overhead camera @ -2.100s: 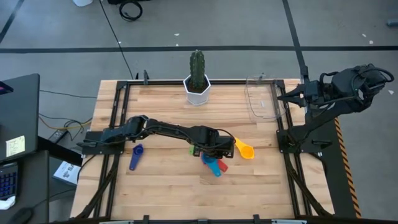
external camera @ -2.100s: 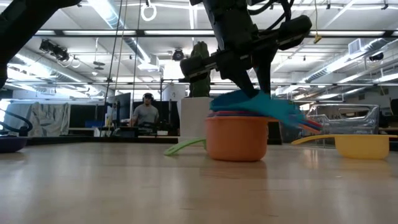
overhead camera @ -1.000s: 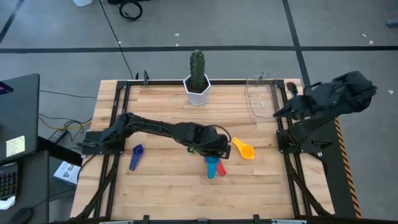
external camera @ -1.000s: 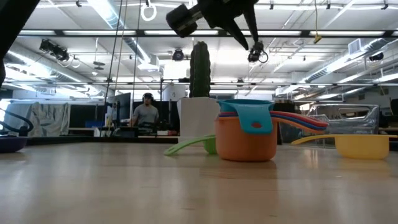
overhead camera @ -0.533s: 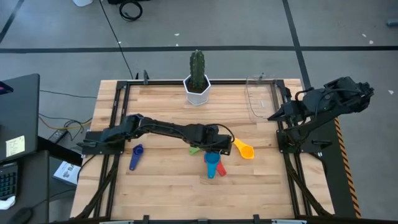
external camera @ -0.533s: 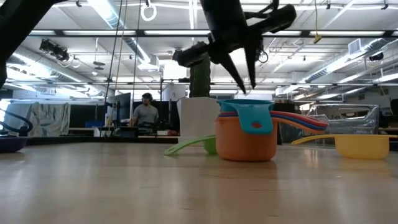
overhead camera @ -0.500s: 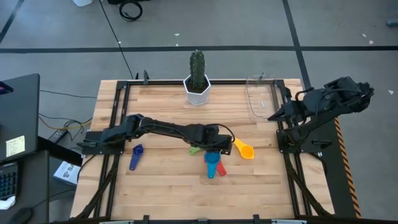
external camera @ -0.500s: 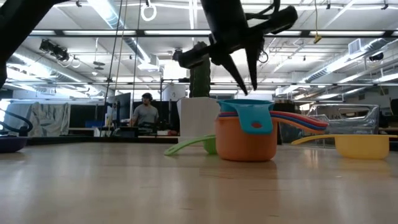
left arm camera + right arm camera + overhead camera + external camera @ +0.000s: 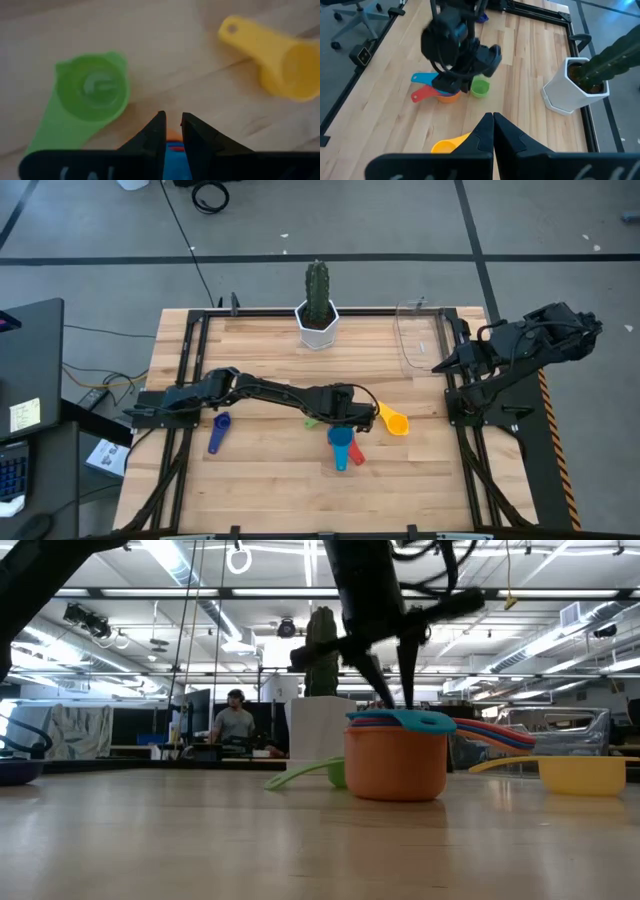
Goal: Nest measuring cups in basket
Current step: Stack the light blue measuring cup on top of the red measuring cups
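Observation:
A nest of several measuring cups (image 9: 342, 442) stands upright on the table's middle, an orange cup (image 9: 395, 765) lowest and a light-blue one (image 9: 400, 721) on top. My left gripper (image 9: 395, 700) stands over it, open by a narrow gap, its tips down at the nest's top. A green cup (image 9: 92, 87) and a yellow cup (image 9: 280, 60) lie loose beside the nest. A dark blue cup (image 9: 217, 432) lies at the left. The clear basket (image 9: 420, 338) stands at the far right. My right gripper (image 9: 493, 120) is shut, raised at the right edge. My left gripper comes from above, slanting down, and its fingertips (image 9: 383, 700) reach the top rim of the light-blue cup (image 9: 385, 716). Nothing is pinched in the gap between them. The cup sits level in the nest, which rests on the table.
A white pot with a green cactus (image 9: 318, 305) stands at the far edge, left of the basket. A black frame (image 9: 190, 360) runs around the table. Bare wood lies near the front edge. A person (image 9: 236, 720) sits in the room behind.
My left gripper has moved sideways over the nest and tipped steeper, its gap unchanged. The light-blue cup now sits lower and flatter in the nest; its handle no longer hangs down the near side of the orange cup.

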